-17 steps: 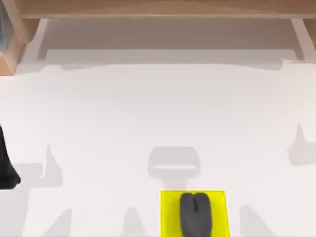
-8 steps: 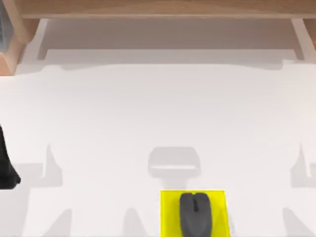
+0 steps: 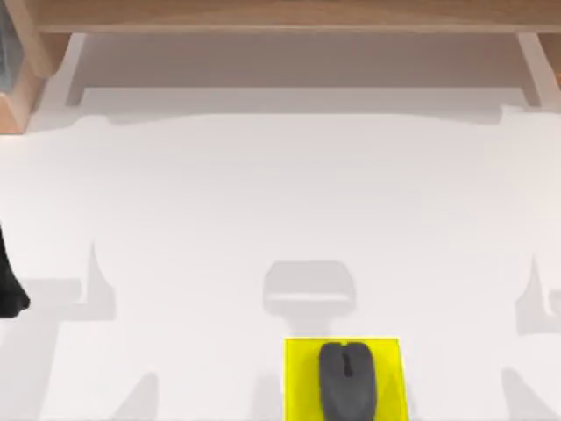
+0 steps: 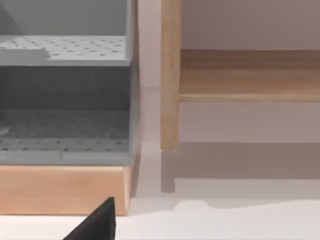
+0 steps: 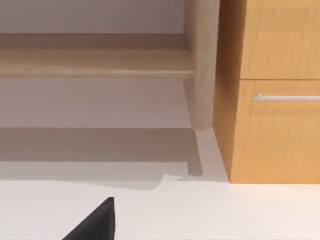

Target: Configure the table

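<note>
The table (image 3: 280, 193) is a broad plain white top that takes up most of the top view. At its front middle lies a small yellow pad (image 3: 342, 379) with a dark grey mouse (image 3: 346, 381) resting on it. A black part of my left arm (image 3: 9, 281) reaches in at the table's left edge, far from the pad. A black corner of my left gripper (image 4: 97, 225) shows low in the left wrist view, above the white top. A like black corner of my right gripper (image 5: 95, 222) shows in the right wrist view. Neither holds anything that I can see.
A light wooden shelf frame (image 3: 280, 16) runs along the back, its legs (image 4: 170, 75) (image 5: 202, 65) ending above the table. A grey perforated rack (image 4: 65, 100) on a wooden base sits at the back left. A wooden drawer unit (image 5: 275, 90) with a metal handle stands at the back right.
My left arm has drawn back a little toward the left edge, and its shadow has shifted. The right arm's shadow slid toward the right edge. Pad and mouse have not moved.
</note>
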Controlling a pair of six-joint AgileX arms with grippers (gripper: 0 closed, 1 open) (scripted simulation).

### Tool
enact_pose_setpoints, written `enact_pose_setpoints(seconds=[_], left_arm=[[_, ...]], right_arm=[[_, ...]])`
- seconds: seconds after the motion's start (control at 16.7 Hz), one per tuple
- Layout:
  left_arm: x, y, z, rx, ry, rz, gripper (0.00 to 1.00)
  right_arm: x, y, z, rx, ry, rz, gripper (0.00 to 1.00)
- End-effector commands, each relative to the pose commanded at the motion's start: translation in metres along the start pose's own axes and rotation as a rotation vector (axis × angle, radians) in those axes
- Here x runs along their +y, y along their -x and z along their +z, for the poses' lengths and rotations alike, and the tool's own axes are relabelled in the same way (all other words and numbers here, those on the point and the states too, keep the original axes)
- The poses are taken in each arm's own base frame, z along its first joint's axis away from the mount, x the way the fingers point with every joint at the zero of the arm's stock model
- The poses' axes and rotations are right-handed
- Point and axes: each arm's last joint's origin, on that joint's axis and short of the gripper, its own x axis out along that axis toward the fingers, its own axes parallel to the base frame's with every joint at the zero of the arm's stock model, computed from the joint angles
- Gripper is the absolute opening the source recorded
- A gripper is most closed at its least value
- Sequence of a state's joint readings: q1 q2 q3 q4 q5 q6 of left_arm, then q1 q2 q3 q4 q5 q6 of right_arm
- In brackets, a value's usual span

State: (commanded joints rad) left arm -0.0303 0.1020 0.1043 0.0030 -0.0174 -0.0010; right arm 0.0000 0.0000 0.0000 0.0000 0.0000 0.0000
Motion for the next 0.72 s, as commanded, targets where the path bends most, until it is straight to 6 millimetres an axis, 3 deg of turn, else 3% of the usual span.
enact_pose_setpoints(seconds=[0.18,0.36,0.54,0.72], left_arm=[[-0.004,-0.009,0.048,-0.005,0.003,-0.009,1.0],[-0.011,-0.033,0.109,-0.004,0.006,-0.013,1.0],[-0.024,-0.077,0.17,-0.001,0.007,-0.01,1.0],[-0.045,-0.136,0.217,0.001,0.007,-0.004,1.0]], right_arm=[[0.0,0.0,0.0,0.0,0.0,0.0,1.0],[0.0,0.0,0.0,0.0,0.0,0.0,1.0],[0.0,0.0,0.0,0.0,0.0,0.0,1.0],[0.0,0.0,0.0,0.0,0.0,0.0,1.0]])
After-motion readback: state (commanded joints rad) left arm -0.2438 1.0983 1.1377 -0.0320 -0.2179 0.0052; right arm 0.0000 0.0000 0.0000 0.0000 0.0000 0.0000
